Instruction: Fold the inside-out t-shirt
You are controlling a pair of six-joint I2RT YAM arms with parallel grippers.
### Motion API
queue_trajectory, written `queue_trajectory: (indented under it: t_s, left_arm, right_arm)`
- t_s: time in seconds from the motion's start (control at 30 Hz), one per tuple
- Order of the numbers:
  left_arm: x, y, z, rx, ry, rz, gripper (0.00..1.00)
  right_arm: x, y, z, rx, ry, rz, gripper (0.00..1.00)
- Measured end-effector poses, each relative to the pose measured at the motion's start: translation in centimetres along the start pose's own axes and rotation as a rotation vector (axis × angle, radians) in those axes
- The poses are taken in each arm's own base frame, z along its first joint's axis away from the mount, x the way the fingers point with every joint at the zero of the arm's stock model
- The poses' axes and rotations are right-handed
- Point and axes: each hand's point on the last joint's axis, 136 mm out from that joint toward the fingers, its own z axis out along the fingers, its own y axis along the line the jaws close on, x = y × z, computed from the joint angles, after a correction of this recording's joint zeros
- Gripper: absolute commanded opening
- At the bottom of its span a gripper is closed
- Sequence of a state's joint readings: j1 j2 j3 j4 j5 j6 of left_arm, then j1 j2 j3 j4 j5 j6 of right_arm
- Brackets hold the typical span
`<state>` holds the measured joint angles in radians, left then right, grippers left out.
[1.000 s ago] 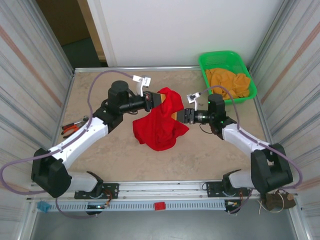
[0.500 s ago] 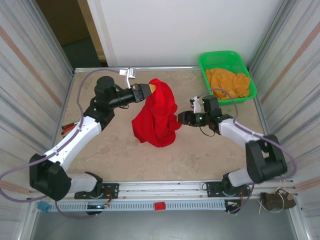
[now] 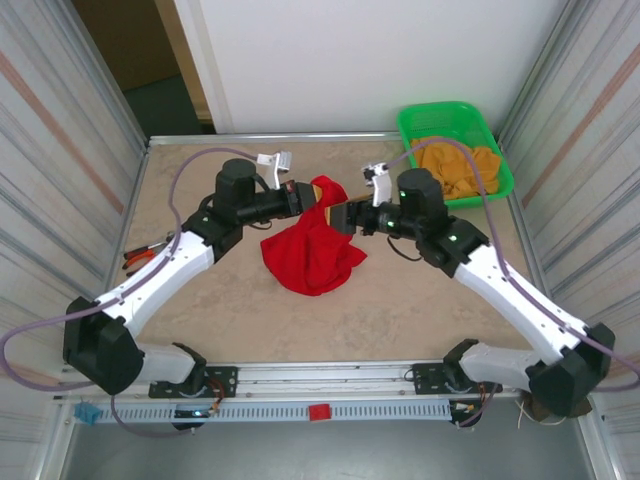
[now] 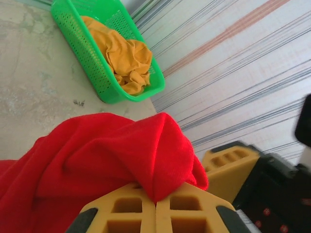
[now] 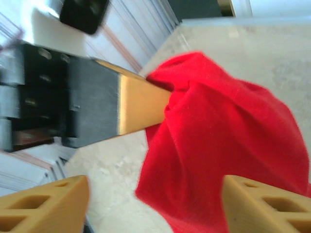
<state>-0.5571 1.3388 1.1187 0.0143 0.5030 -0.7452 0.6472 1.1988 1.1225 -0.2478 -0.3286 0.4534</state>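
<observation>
The left gripper (image 4: 155, 201) pinches a peak of the bright red soft t-shirt (image 3: 312, 250), bunched left of the green plastic basket (image 3: 436, 106). The right gripper (image 3: 345, 215), spread wide alongside, could seize doubled layers.

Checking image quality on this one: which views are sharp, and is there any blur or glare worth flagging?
Top external: evenly lit and sharp, with the t-shirt crisp. Left wrist: the t-shirt folds and the green basket are sharp, but the right gripper at the frame's edge is smeared. Right wrist: soft throughout, the left gripper blurred, with washed-out glare in the top left corner.
</observation>
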Motion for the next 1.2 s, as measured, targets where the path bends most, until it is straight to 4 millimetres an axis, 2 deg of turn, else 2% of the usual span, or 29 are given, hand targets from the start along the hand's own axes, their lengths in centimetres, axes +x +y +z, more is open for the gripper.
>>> queue_trajectory:
  t_s: [0.1,0.23,0.33,0.43,0.5,0.57,0.6,0.73,0.87,0.97,1.07,1.2]
  left_arm:
    - [-0.2,0.0,0.1,-0.019,0.005,-0.002,0.0]
    - [-0.7,-0.2,-0.3,-0.026,0.011,-0.002,0.0]
    - [-0.2,0.0,-0.6,-0.003,0.049,-0.045,0.0]
    - [-1.2,-0.2,-1.0,0.045,0.03,-0.071,0.0]
    - [-1.6,-0.5,-1.1,0.073,0.022,-0.082,0.0]
    - [-1.6,-0.8,-1.1,0.091,0.026,-0.093,0.0]
    - [-1.6,-1.0,-1.1,0.1,0.026,-0.094,0.0]
    - [-1.7,-1.7,-1.2,0.13,0.024,-0.094,0.0]
    - [-1.6,-1.8,-1.1,0.143,0.025,-0.095,0.0]
    - [-1.5,-1.9,-1.1,0.145,0.026,-0.099,0.0]
    - [-1.6,-1.9,-1.1,0.146,0.025,-0.105,0.0]
    - [-1.6,-1.9,-1.1,0.145,0.023,-0.11,0.0]
  right_arm:
    - [2.1,-2.5,2.6,0.068,0.081,0.015,0.0]
    - [3.9,-6.2,3.0,0.148,0.111,0.058,0.0]
    - [2.7,-8.6,2.5,0.181,0.057,0.085,0.0]
    - [2.8,-11.1,1.9,0.235,0.054,0.121,0.02]
    - [3.2,-11.7,1.6,0.242,0.071,0.14,0.43]
    - [3.5,-11.2,1.4,0.234,0.085,0.142,0.61]
    - [3.5,-10.7,1.0,0.227,0.086,0.139,0.65]
    - [2.0,-7.3,-1.4,0.155,0.027,0.094,0.72]
    - [-0.3,-3.8,-3.2,0.066,-0.042,0.043,0.72]
    - [-1.3,-2.3,-2.8,0.019,-0.057,0.018,0.66]
    - [-0.5,-1.6,-1.2,-0.008,-0.02,0.013,0.61]
    - [1.0,-1.7,0.7,-0.01,0.04,0.02,0.63]
